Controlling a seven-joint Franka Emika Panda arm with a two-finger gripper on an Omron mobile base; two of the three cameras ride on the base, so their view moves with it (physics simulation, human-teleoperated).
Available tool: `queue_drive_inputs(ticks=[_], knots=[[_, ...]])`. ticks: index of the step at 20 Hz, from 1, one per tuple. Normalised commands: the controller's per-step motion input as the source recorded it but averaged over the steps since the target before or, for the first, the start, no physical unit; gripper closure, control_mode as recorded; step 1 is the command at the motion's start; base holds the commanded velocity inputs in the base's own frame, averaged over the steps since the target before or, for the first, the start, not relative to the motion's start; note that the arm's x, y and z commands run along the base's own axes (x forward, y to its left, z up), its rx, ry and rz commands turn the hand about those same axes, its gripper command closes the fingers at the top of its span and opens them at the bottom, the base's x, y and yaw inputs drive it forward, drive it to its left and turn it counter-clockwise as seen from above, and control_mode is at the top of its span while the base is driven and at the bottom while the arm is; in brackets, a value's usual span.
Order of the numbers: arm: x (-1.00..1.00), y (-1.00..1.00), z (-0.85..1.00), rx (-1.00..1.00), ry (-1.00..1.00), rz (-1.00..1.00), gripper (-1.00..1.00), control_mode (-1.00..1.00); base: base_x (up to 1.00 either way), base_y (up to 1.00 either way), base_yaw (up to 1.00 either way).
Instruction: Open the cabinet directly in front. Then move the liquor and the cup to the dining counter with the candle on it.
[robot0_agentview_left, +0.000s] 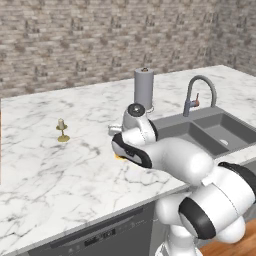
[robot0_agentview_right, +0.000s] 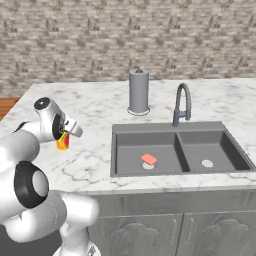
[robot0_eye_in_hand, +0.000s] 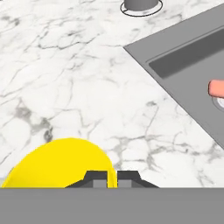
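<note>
The gripper (robot0_eye_in_hand: 112, 178) is clenched on the rim of the yellow cup (robot0_eye_in_hand: 59, 164), its two fingertips nearly touching. In the right base view the cup (robot0_agentview_right: 62, 143) hangs under the hand, just above the marble dining counter (robot0_agentview_right: 95, 150) near its front left part. To the right lies the grey sink (robot0_agentview_right: 175, 150) with a small orange-pink thing (robot0_agentview_right: 149, 159) in its left basin. Behind it stand the faucet (robot0_agentview_right: 181, 105) and a grey upright cylinder (robot0_agentview_right: 139, 91). The candle (robot0_agentview_left: 62, 130) stands well apart, further left.
</note>
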Motion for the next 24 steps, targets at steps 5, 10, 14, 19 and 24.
queue_drive_inputs(ticks=[5,10,14,19,24], knots=[[0.1,0.14,-0.41,0.0,-0.07,-0.01,1.0,-1.0,0.0,0.0,0.0],[0.14,0.05,-0.27,0.0,-0.07,0.0,1.0,-1.0,0.0,0.0,0.0],[0.07,0.03,-0.29,0.0,-0.01,0.0,1.0,-1.0,0.0,0.0,0.0],[0.1,0.07,-0.38,-0.02,0.0,0.0,1.0,-1.0,0.0,0.0,0.0],[0.17,0.17,-0.44,-0.05,0.03,0.0,1.0,-1.0,0.0,0.0,0.0]])
